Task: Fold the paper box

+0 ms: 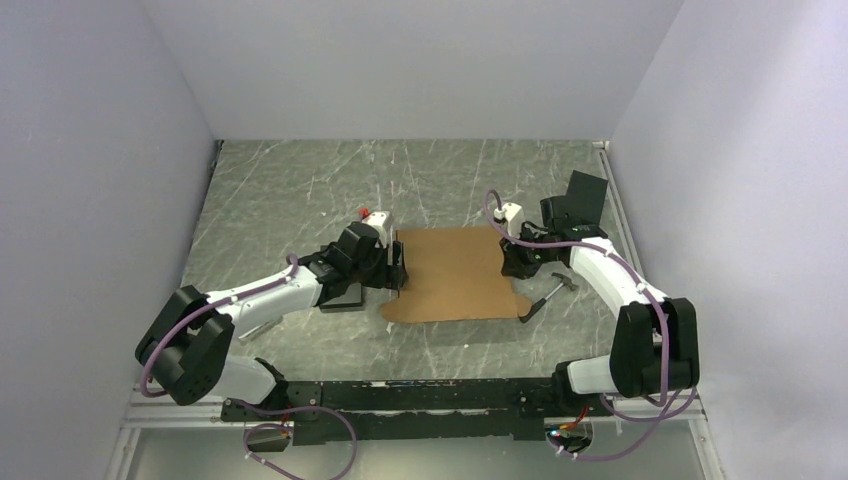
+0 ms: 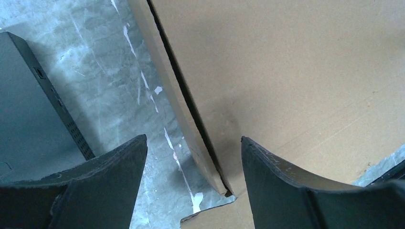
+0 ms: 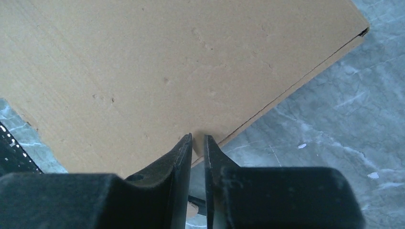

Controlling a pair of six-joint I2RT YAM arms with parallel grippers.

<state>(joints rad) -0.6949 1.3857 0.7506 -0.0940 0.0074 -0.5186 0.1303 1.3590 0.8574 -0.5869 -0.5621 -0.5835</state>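
1. The paper box [image 1: 455, 275] is lying flat, already a shallow box with its front flap still sticking out, in the middle of the tabletop [image 1: 300, 190].
2. My left fingers [image 2: 95, 181] are spread wide open at the box's left edge. One is over bare tabletop and the other over the cardboard, with the narrow side strip between them, and they're not gripping anything.
3. My right fingers [image 3: 162, 186] are at the box's right edge, pinched nearly together on the cardboard rim.
4. A hammer [image 1: 548, 297] sits just beside the box's near-right corner, and a black block [image 1: 583, 197] is out past its far-right corner.

Paper box [image 1: 455, 272] plain brown; table [image 1: 300, 190] grey, white-veined marble pattern; cables [image 1: 488, 208] purple.
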